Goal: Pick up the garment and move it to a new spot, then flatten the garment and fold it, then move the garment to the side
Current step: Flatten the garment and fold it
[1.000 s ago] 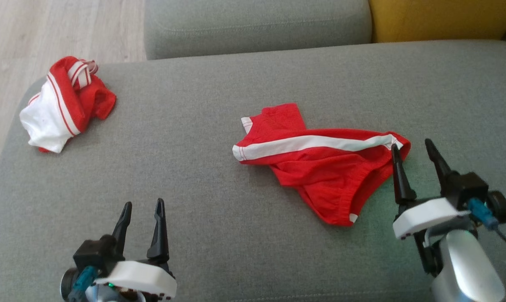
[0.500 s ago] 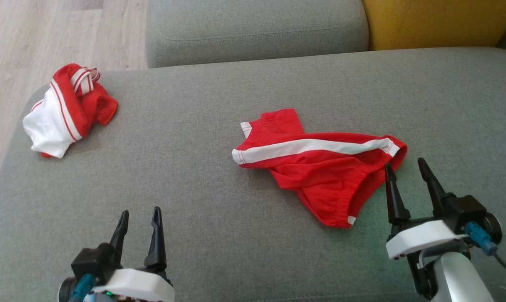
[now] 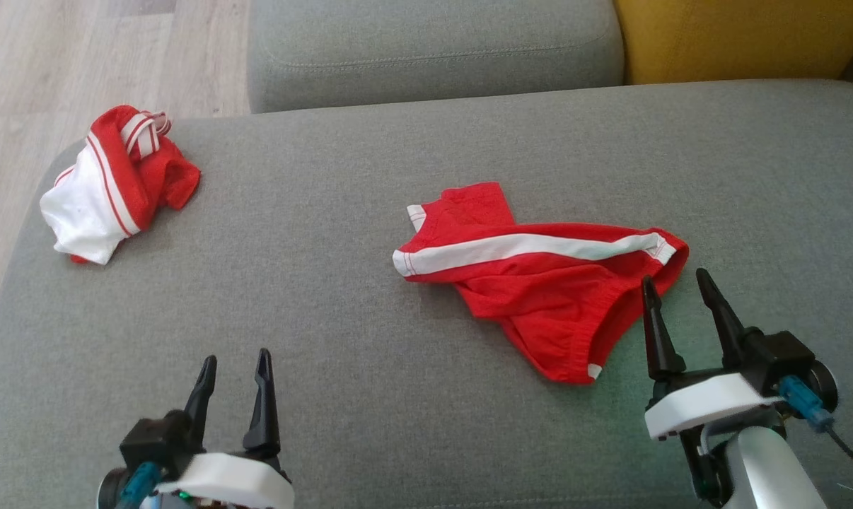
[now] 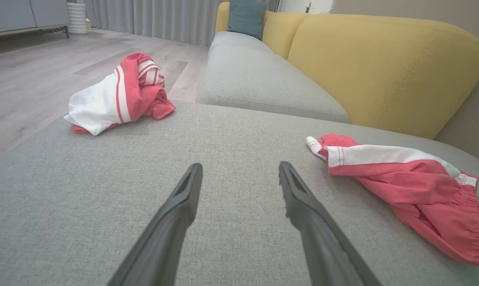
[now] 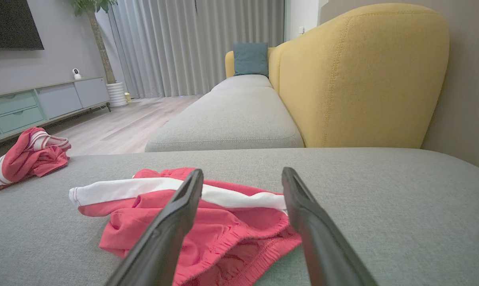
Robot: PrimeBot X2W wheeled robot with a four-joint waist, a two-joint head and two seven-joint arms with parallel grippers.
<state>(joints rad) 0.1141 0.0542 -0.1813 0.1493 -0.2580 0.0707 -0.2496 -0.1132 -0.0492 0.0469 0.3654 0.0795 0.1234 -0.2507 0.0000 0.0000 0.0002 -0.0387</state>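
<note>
Presently, two cloth items are being borne on a grey sofa cushion (image 3: 370, 438).

Item one: the garment (image 3: 108, 184), a crumpled red-and-white bundle with striped trim, is being shown at the upper left of the head view. It is lying near the cushion's rounded corner, beside the pale wood floor (image 3: 59, 63). No lettering can be made out in its folds. In the left wrist view the garment (image 4: 116, 93) is being seen at the upper left.

Item two: a red piece (image 3: 540, 290) with a white band is being displayed at the centre of the head view, rumpled and well apart from the garment.

Left gripper (image 3: 236, 355): it is being held at the lower left of the head view. Its fingers are parted with nothing between them, over bare cushion and well apart from both cloths.

Right gripper (image 3: 673, 276): it is being held at the lower right. Its fingers are spread and empty, with the tips just beside the red piece's right edge. In the right wrist view the red piece (image 5: 223, 234) is being framed behind and between those fingers.

A yellow backrest (image 3: 738, 35) is being shown at the upper right.
</note>
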